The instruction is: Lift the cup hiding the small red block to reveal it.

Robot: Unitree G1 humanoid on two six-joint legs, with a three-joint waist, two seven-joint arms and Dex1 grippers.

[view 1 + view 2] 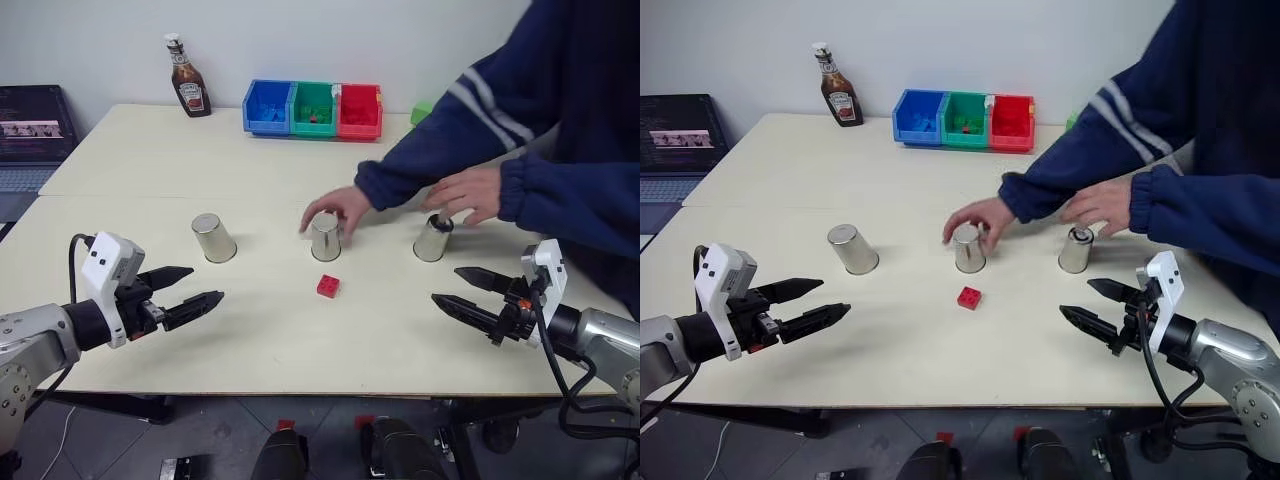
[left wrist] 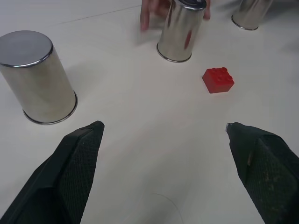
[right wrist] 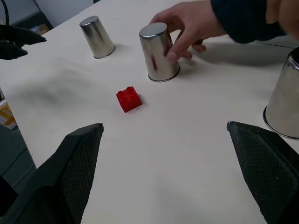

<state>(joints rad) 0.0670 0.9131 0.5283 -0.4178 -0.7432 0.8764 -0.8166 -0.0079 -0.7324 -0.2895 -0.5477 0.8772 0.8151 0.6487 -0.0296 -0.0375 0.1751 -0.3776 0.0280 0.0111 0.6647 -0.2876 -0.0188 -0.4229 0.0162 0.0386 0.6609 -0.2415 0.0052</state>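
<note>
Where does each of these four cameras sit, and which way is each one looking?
Left eye: on the head, looking forward and down at the table; both arms show, left claw and right claw open.
Right eye: beside it, same scene.
Left wrist: on the left arm, looking along its fingers at the red block and cups.
Right wrist: on the right arm, along its fingers, facing the middle cup under a person's hand.
Shared: block and middle cup.

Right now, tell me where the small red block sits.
In the left eye view the small red block lies uncovered on the table, just in front of the middle cup, which a person's hand touches.
</note>
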